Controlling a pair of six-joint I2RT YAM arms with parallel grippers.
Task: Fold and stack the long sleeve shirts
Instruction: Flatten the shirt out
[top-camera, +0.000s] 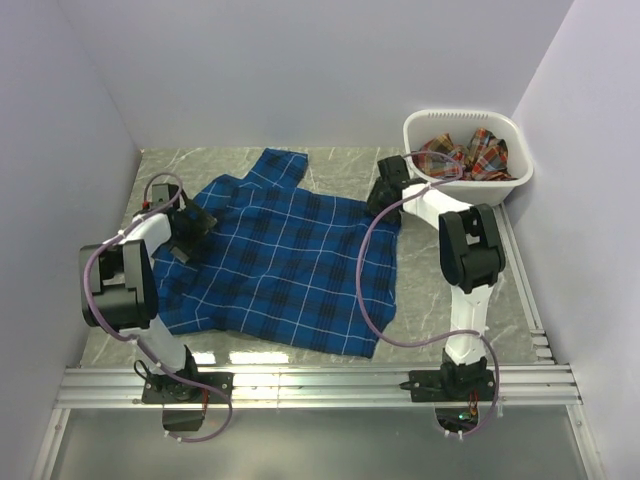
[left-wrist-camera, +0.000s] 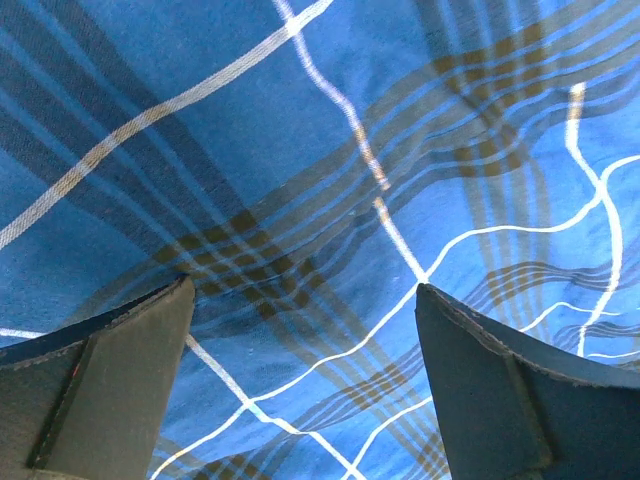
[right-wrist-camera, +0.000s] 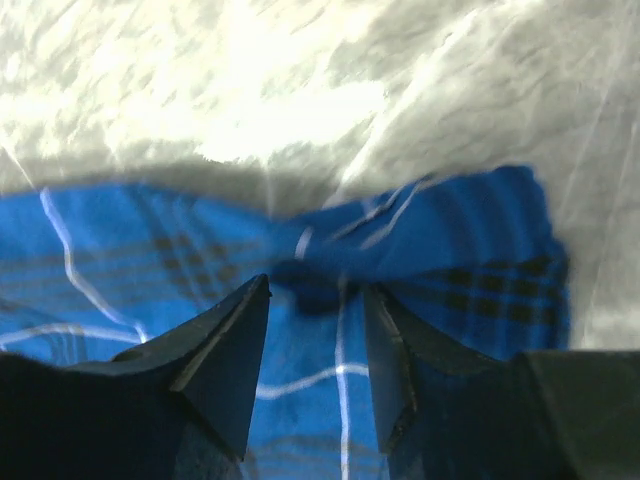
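Observation:
A royal blue plaid long sleeve shirt (top-camera: 290, 260) lies spread flat on the marble table. It fills the left wrist view (left-wrist-camera: 320, 150) and shows in the right wrist view (right-wrist-camera: 450, 250). My left gripper (top-camera: 190, 232) hovers low over the shirt's left side, jaws wide apart and empty (left-wrist-camera: 302, 285). My right gripper (top-camera: 384, 195) is at the shirt's far right edge. Its jaws (right-wrist-camera: 316, 288) are partly open and straddle a small fold of cloth without pinching it. A red-orange plaid shirt (top-camera: 465, 155) lies crumpled in the basket.
The white plastic basket (top-camera: 520, 175) stands at the back right, just beyond my right arm. Grey walls close in the table on the left, back and right. An aluminium rail (top-camera: 320, 385) runs along the near edge.

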